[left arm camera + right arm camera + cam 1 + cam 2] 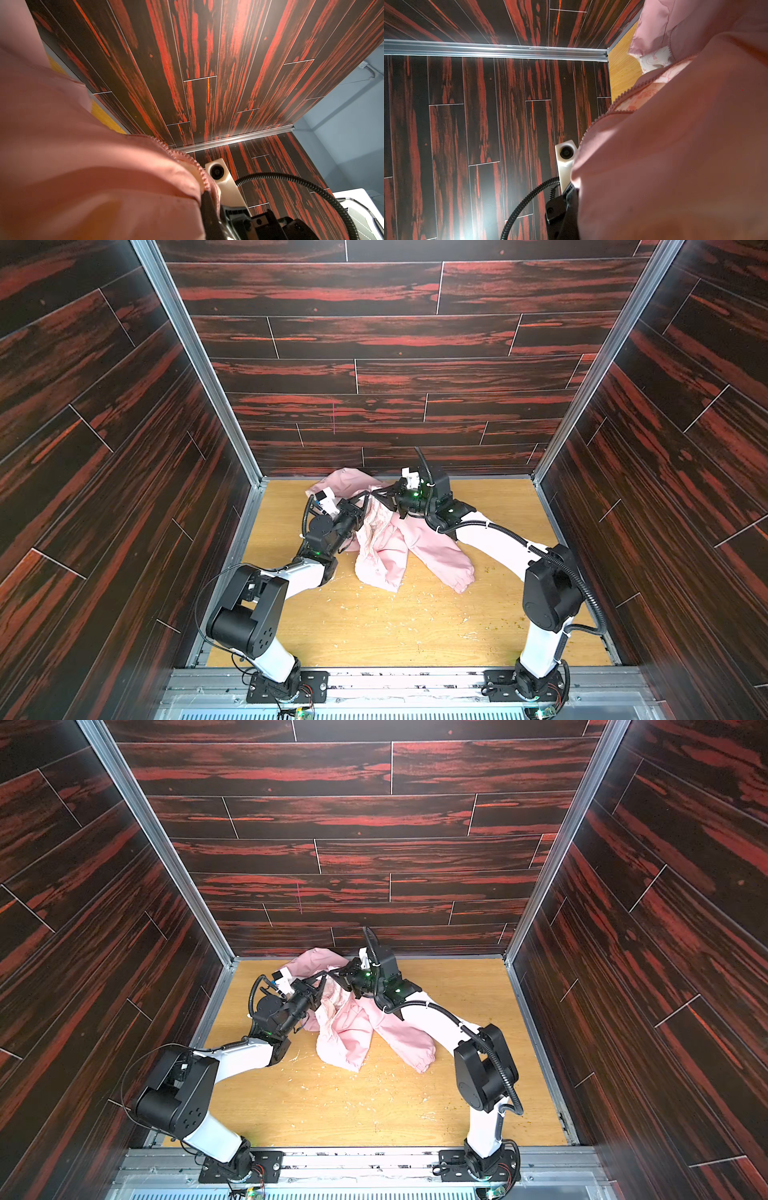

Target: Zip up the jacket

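Dark red plank walls, tan worktop [415, 626], crumpled pink jacket [390, 543] mid-frame, left gripper [364, 502] and right gripper [379, 494] jaws clamped on its fabric.

No readable text anywhere.

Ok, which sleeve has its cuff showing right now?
The sleeve stretched toward the front beside the right arm, its gathered cuff on the table. No other cuff shows; the rest of the jacket is bunched farther back.
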Controlling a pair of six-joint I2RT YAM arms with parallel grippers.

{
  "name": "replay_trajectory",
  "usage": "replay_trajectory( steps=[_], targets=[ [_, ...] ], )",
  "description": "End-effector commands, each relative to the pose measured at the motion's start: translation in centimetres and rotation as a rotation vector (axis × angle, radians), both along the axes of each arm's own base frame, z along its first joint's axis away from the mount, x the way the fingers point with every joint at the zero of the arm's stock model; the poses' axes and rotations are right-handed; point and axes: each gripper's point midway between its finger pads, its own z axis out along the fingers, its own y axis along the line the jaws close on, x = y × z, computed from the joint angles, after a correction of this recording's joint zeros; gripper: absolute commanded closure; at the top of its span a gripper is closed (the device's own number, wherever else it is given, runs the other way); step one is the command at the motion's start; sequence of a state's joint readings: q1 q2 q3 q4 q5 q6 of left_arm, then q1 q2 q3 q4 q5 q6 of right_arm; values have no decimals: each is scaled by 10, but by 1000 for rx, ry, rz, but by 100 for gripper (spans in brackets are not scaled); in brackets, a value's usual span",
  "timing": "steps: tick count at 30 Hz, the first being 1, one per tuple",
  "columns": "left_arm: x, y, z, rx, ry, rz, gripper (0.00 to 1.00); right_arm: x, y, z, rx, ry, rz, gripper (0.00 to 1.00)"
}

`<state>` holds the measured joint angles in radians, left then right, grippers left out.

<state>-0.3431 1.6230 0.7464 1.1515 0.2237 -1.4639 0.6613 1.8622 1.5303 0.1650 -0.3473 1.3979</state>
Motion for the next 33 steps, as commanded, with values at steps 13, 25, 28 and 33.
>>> replay_trajectory(
  steps=[13, 25, 28, 33],
  targets=[
    [2, -9, 40, -23, -115, -9, 100, -73, 30, -3, -18, 84, 246, 100],
    [5, -3, 65, 29, -172, 23, 100, -80, 31, -1, -31, 79, 260, 100],
    [5, -1, 68, 48, -176, 24, 100, -87, 38, 0, -27, 76, 292, 100],
    [6, 0, 72, 50, -186, 21, 100, -104, 56, 6, -25, 59, 367, 100]
  ],
)
